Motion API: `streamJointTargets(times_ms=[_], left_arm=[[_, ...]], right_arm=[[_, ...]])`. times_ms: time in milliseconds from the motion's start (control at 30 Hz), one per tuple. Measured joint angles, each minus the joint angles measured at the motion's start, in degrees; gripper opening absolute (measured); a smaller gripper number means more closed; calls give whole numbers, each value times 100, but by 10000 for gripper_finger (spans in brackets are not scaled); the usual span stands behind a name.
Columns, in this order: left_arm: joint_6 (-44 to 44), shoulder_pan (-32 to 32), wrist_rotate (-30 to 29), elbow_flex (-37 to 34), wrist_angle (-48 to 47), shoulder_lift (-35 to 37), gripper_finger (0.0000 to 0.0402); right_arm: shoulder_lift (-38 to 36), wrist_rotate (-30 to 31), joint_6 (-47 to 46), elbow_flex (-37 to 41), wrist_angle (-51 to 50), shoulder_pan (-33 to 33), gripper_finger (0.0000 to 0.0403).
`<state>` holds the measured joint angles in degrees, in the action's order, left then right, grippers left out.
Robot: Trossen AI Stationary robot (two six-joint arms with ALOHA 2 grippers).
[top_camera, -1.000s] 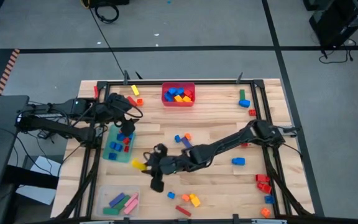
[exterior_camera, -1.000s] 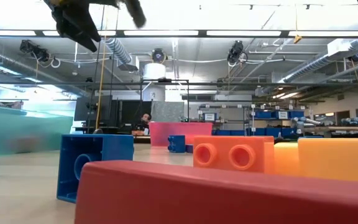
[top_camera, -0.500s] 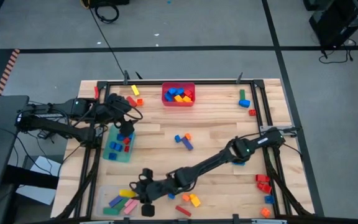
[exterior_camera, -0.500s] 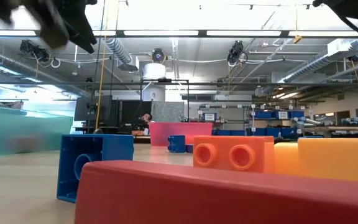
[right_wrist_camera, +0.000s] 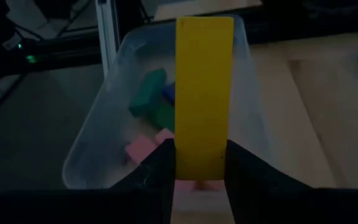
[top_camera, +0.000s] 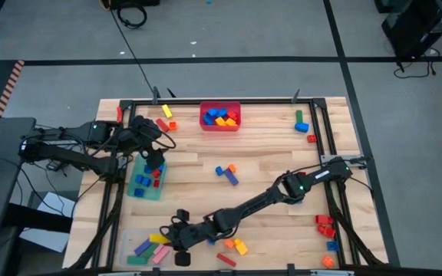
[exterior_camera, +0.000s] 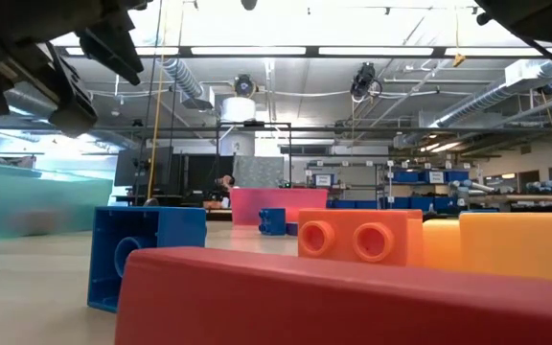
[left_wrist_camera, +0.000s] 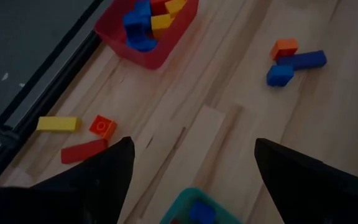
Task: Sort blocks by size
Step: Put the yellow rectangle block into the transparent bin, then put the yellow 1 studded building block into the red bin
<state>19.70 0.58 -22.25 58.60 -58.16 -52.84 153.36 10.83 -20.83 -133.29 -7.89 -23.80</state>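
My right gripper [top_camera: 172, 234] reaches to the table's near left and is shut on a long yellow bar [right_wrist_camera: 204, 93], held over the clear bin [right_wrist_camera: 92, 143]. That bin [top_camera: 126, 244] holds green, blue and pink blocks. My left gripper [left_wrist_camera: 191, 149] is open and empty above the green bin [top_camera: 138, 188], which holds small blue and red blocks. Loose blocks lie on the table: a blue and orange group [top_camera: 225, 172], and an orange and yellow pair [top_camera: 237, 246]. My right gripper pinches the yellow bar's two long sides near its end closest to the wrist [right_wrist_camera: 201, 158] between its two fingers. The bar runs on ahead of the fingers, in line with them, toward the table's left. It is lifted clear, above the clear bin.
A red bin [top_camera: 203, 123] with blue, yellow and orange blocks stands at the far middle. Red, orange and yellow blocks [left_wrist_camera: 82, 134] lie at the far left. More blocks lie at the right edge [top_camera: 324, 224] and far right [top_camera: 301, 119]. A red bar [top_camera: 225, 260] lies near the front edge.
My right gripper has carried the yellow bar from the middle of the table toward the near left corner, and stopped above the clear bin. It has stayed shut on the bar, which is still clear of the table.
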Motion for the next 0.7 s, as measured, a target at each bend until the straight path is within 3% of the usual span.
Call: streamJointTargets(times_ms=[167,300,500,700], left_arm=[[-10,0,0,0,-8,-1,339],[-15,0,-1,-1,-10,-2,339],[-17,0,-1,-1,-10,-2,339],[-17,0,-23,1,-5,0,339]], right_arm=[[0,9,-14,0,8,-1,167],[0,2,-16,0,27,5,171],[-100,2,-49,2,-103,10,115],[-778,-7,-7,0,-1546,60,12]])
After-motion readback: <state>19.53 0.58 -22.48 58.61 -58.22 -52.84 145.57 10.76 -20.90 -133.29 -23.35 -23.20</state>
